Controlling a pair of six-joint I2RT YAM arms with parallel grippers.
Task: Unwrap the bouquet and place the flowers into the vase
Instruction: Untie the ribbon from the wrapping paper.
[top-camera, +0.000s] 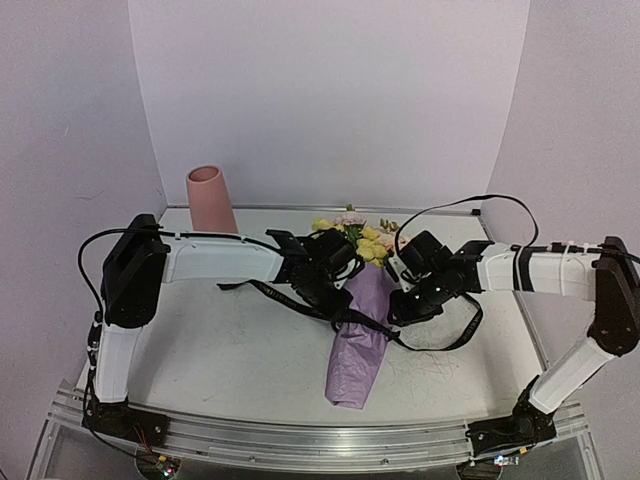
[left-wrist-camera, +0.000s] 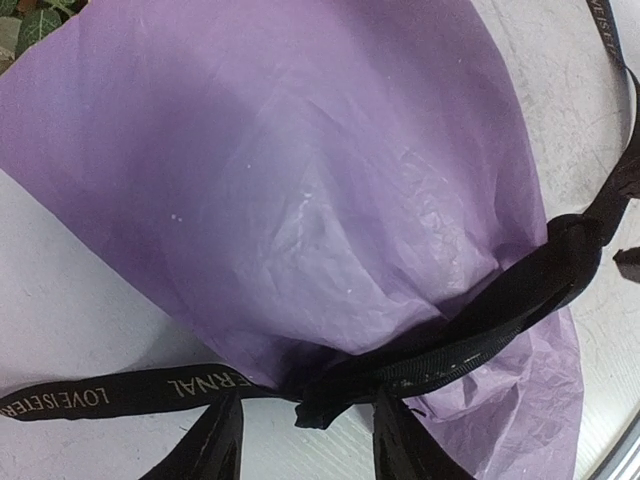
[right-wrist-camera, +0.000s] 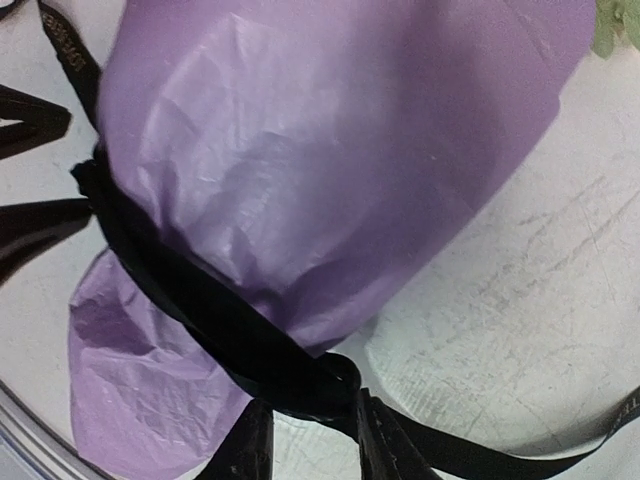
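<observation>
- Table (top-camera: 220, 350): white, scuffed. I see both arms reaching inward, forearms level, meeting over its middle.
- Bouquet (top-camera: 358, 340): lies flat at centre between the two grippers, lilac paper cone pointing near, flowers (top-camera: 365, 240) toward the far wall.
- Vase (top-camera: 210, 198): upright, far left, well apart from the bouquet.
- Ribbon (top-camera: 275, 293): black, tied round the cone, tails trailing left and right.
- Left gripper (left-wrist-camera: 308, 400): fingers parted, released, ribbon crossing between the tips.
- Right gripper (right-wrist-camera: 313, 400): tips straddle the knot. I cannot tell whether it is clenched.

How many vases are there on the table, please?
1. The pink vase stands at the far left of the table, behind the left arm. No other is visible.
</observation>
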